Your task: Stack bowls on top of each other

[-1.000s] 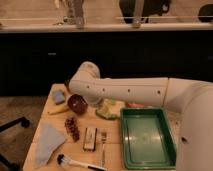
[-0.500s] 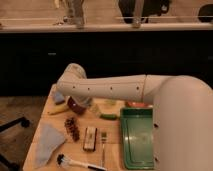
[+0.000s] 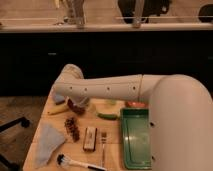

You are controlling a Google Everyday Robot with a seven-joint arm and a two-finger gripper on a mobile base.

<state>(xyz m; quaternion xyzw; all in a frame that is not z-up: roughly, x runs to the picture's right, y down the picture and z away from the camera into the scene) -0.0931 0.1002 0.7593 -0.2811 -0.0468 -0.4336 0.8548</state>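
Hovering w/ my claw (image 3: 62, 98) at the far left of the surface (image 3: 112, 134), just beside the dark maroon bowl (image 3: 76, 106). Claw is wide and nothing held afaict, tho my own arm hides most of it. Orange-red bowl (image 3: 135, 105) sits well apart to the right, by the top edge of the green tray (image 3: 135, 142); can't tell if they touch. Both bowls look small, stiff and light, prob smooth & a bit slippery, and could chip if dropped. Best hold imo: pinch one wall at the rim, one finger inside and one outside, lift level, then lower it centred into the other bowl.
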